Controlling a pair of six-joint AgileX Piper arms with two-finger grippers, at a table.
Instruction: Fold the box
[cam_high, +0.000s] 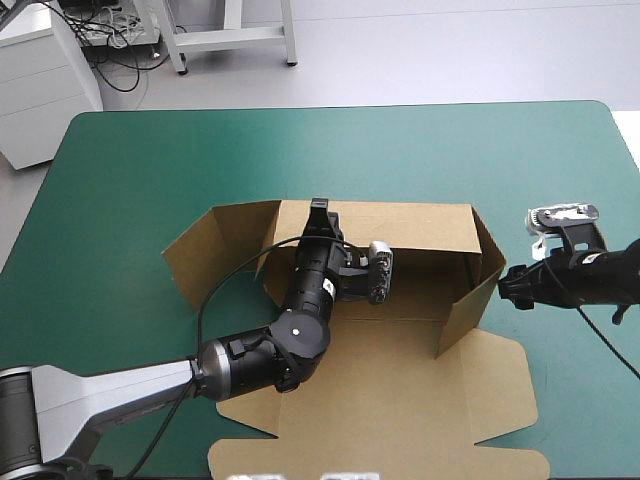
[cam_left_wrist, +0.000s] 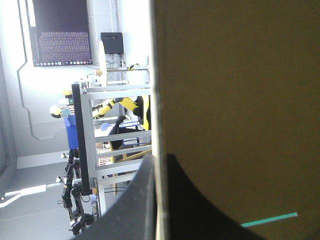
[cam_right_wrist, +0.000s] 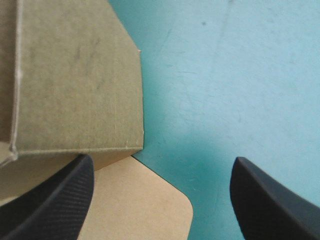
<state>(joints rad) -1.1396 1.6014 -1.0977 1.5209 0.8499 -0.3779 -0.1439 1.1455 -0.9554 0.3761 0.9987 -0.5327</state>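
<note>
Brown box (cam_high: 400, 330) in the middle of the teal-green tabletop (cam_high: 150, 160), far wall (cam_high: 420, 225) and right wall (cam_high: 468, 300) raised, lid (cam_high: 400, 425) flat toward the near edge. Left pincer (cam_high: 319, 208) clamped narrow on the far wall's top edge, board between its black fingers (cam_left_wrist: 132, 210). Right pincer (cam_high: 505, 285) spread wide, low over the cover, just beside the right wall's near corner.

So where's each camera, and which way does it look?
High view: above and behind the robot, looking down at the table and the box; both arms show.
Left wrist view: on the left arm, looking along the left gripper, shut on the box's wall, room beyond.
Right wrist view: on the right arm, looking down past the open right gripper at a box corner.
All three share the box.
</note>
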